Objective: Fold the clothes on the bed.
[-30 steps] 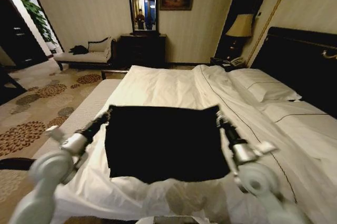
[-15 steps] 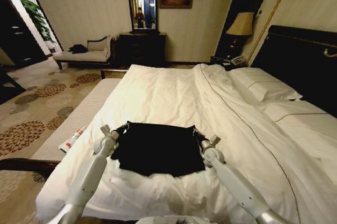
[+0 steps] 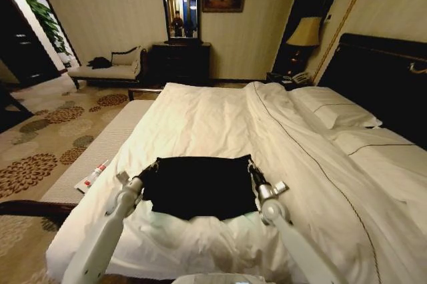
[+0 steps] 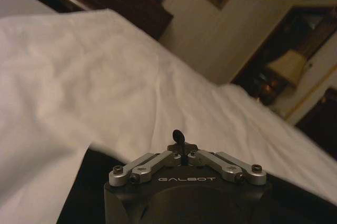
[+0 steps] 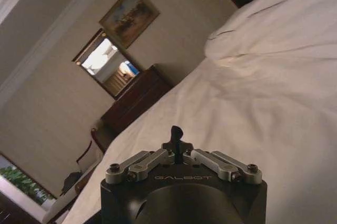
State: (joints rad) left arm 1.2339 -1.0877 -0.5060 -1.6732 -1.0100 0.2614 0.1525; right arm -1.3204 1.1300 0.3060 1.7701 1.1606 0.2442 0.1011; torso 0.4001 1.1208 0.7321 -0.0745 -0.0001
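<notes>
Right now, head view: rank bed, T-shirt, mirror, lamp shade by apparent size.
1. bed
2. T-shirt
3. mirror
4. lamp shade
Mirror and lamp shade stand far back, so their true sizes are unsure.

A black T-shirt (image 3: 200,187) hangs from both grippers near the foot of the white bed (image 3: 220,121).

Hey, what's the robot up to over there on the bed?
It is folding a black T-shirt on the bed. The left gripper and right gripper each pinch a far corner of the shirt, which hangs as a dark rectangle over the white duvet near the bed's foot.
</notes>
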